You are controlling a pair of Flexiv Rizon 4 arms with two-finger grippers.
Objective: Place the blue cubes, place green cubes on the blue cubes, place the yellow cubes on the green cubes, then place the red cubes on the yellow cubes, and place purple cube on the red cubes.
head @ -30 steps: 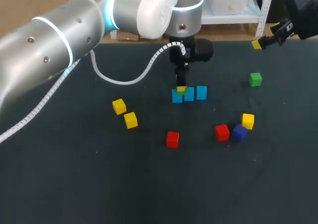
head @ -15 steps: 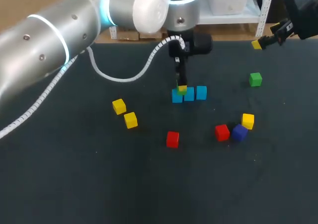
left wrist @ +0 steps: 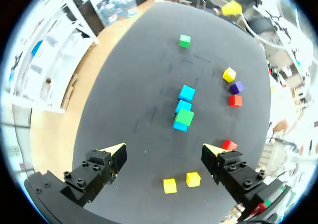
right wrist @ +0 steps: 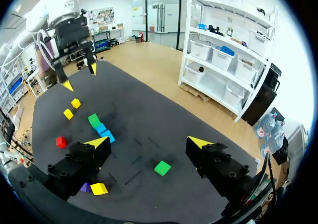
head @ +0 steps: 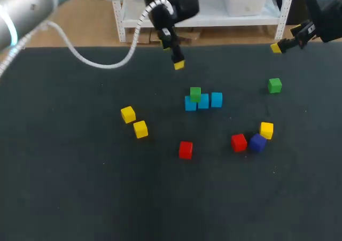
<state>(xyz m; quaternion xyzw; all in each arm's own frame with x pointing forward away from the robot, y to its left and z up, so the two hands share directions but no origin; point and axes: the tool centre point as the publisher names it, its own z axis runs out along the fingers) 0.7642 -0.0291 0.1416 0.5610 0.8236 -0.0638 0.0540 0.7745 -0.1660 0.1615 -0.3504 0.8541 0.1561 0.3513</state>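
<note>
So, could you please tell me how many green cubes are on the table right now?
2. One green cube sits on the blue cubes; the other green cube lies alone, farther right. None seems hidden.

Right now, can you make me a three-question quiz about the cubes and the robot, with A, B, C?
1. Where does the middle green cube sit? A on the blue cubes; B on the floor; C between jaws.
2. How many yellow cubes lie on the table? A two; B three; C five.
3. The left jaws are: A shut on a cube; B hidden; C open, empty.
Answers: 1 A, it tops the blue row. 2 B, two together, one by the purple cube. 3 C, left wrist view shows nothing between them.
</note>
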